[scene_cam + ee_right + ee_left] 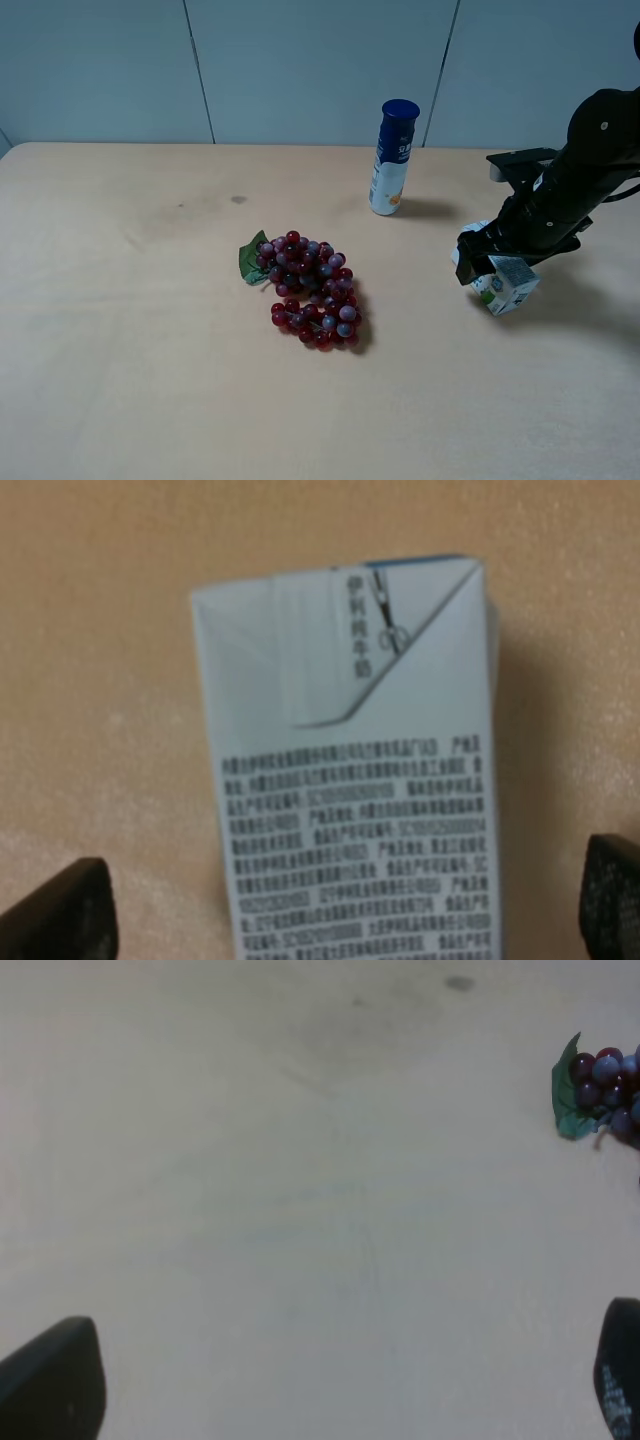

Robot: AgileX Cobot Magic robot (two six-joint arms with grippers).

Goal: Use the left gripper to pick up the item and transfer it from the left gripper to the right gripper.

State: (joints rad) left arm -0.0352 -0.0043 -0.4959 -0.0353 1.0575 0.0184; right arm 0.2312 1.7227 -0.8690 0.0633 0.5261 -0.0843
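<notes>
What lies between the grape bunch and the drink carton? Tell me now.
Only bare tabletop, seen in the exterior high view: nothing sits between the grape bunch and the carton. The blue-capped tube stands farther back, off that line.

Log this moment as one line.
left gripper: open, over table | right gripper: open, straddling carton, gaps both sides | carton: under right gripper, right side of table
</notes>
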